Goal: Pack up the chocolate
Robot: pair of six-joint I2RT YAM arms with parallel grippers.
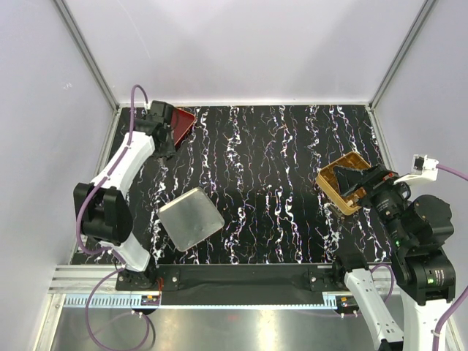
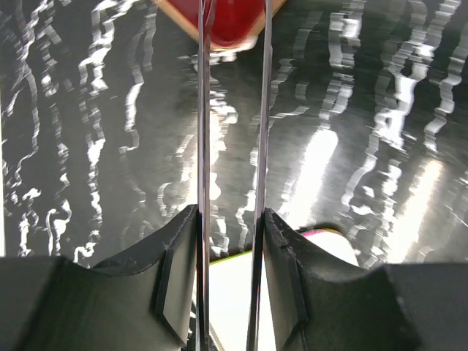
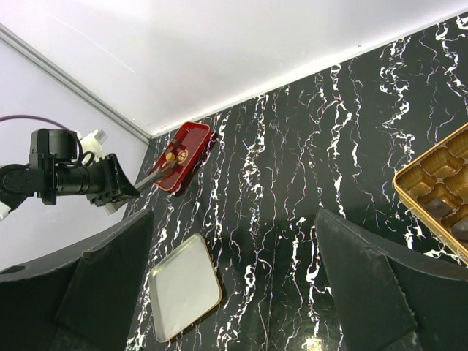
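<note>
Far corner, ten o'clock: red tray (image 1: pixel 183 121) sits hard by the back wall of the worktop (image 1: pixel 270 168); the chocolate (image 3: pixel 172 156) lies in it as a few small brown and tan pieces.
Left gripper (image 2: pixel 230 227): closed on a pair of thin tweezers (image 2: pixel 203 146), whose blades reach out to the tray; whether the tips pinch a piece cannot be told.
Right gripper (image 3: pixel 232 219): jaws wide apart, holding nothing, hanging over the box.
Three o'clock: gold box (image 1: pixel 333 191) with its rows of cells, well apart from the tray; a few cells look darker, but whether they are filled is unclear.
Eight o'clock: silver lid (image 1: pixel 191 218) lies flat, well in front of the line from tray to box.
Step in hand: likely the pick-up of one piece from the tray.
Risk, slip: the pieces are small and the blades long and springy; a pinch off-centre would probably flick a piece out across the worktop.
Risk, tray: a blade catching the rim could shove or tip the tray against the wall and scatter the rest.
Risk, carry: the way to the box spans the whole worktop, so a loose hold may drop the piece midway.
Risk, arms: the right arm covers the box; a delivery there could end in the tweezers hitting it.
</note>
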